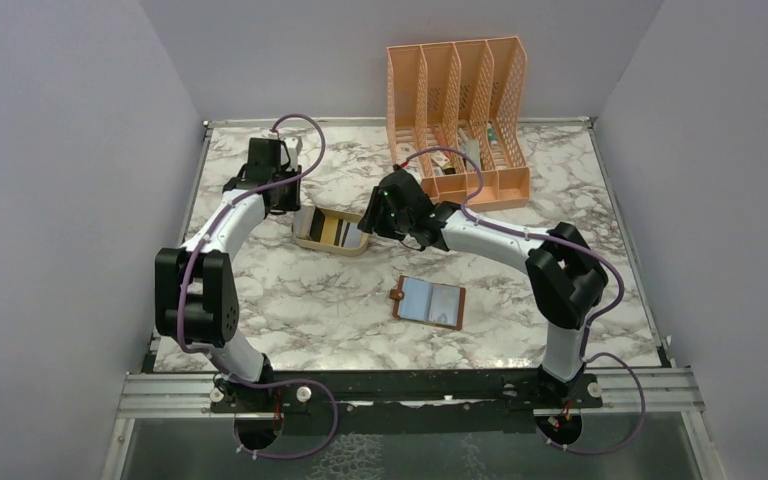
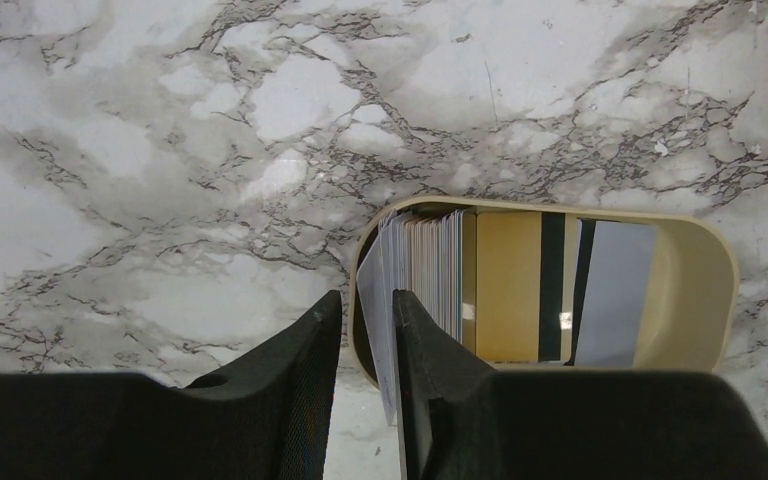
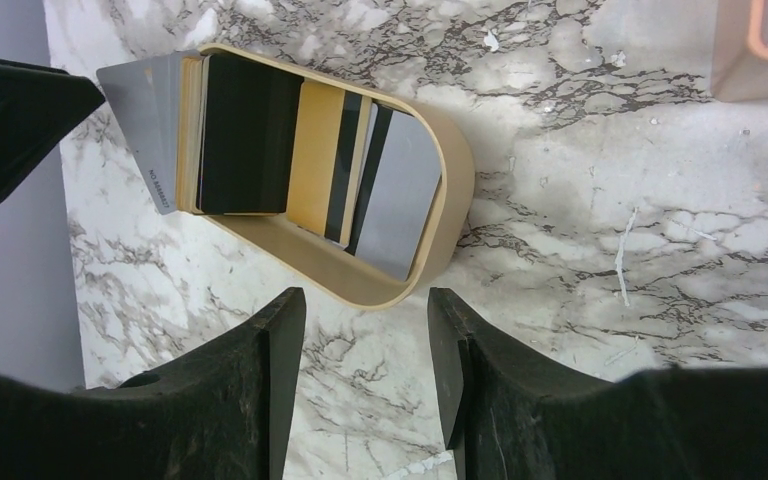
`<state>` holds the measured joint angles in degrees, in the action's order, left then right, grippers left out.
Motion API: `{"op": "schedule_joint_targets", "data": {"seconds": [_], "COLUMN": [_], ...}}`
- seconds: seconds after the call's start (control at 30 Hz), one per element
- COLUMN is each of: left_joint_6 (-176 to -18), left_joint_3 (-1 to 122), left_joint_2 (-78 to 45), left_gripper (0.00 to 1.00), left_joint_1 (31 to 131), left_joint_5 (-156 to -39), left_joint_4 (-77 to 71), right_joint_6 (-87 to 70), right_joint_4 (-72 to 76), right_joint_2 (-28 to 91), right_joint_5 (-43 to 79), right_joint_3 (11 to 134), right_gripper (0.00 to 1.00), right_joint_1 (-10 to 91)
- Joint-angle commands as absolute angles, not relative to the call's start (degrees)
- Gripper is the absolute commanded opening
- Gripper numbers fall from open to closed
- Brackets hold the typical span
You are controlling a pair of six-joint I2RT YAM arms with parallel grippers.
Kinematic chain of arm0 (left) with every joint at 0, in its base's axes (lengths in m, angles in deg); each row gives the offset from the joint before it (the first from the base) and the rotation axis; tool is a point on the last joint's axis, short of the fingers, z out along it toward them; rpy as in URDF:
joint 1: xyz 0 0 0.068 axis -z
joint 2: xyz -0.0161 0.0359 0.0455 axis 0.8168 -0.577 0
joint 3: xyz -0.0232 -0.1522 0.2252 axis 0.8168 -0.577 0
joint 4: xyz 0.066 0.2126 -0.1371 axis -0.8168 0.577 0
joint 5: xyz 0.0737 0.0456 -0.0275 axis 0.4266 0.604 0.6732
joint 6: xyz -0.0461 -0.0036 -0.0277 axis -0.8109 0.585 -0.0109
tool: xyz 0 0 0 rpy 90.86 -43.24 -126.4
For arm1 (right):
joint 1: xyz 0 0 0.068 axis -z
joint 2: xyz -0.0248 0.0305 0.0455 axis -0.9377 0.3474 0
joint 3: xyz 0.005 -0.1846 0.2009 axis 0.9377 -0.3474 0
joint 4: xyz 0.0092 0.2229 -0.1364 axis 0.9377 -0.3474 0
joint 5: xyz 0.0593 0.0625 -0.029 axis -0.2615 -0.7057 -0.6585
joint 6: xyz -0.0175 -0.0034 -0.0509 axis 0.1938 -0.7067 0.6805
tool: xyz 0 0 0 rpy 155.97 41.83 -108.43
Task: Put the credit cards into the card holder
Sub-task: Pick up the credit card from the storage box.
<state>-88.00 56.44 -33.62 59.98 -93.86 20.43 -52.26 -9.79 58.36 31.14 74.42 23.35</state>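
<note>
The marbled surface (image 1: 290, 300) carries a beige tray (image 1: 330, 248) centre-left, an open card holder (image 1: 430, 301) nearer, and a peach organiser (image 1: 460, 110) far right.

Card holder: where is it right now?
Top view: the card holder lies open near the middle of the table, closer to the arm bases than the beige tray.

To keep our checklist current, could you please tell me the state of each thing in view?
left gripper: fingers narrowly open, straddling the endmost pale card.
right gripper: fingers open, empty, above the tray.
credit cards: on edge in the tray, leaning.
card holder: lying open, inner side up.
file organiser: upright.
</note>
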Motion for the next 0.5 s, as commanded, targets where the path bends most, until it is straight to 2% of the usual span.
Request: {"op": "schedule_joint_targets", "data": {"seconds": [0.0,0.23,0.47], "left_joint_6": [-86.8,-86.0,-86.0], "left_joint_3": [57.2,57.9,58.2], "left_joint_2": [-35.6,-37.2,-37.3], "left_gripper": [0.28,0.27,0.10], "left_joint_1": [59.5,59.4,59.4], "left_joint_5": [-94.8,-94.9,-95.4], "left_joint_4": [19.2,19.0,19.2], "right_joint_6": [-51.3,-51.3,-51.3], "right_joint_4": [-9.9,-9.8,-9.6], "right_joint_2": [56.0,55.2,55.0], "right_joint_5": [31.9,32.2,32.5], "right_joint_3": [73.9,73.6,73.1], "right_gripper": [0.49,0.48,0.48], "right_joint_1": [23.4,23.5,23.4]}}
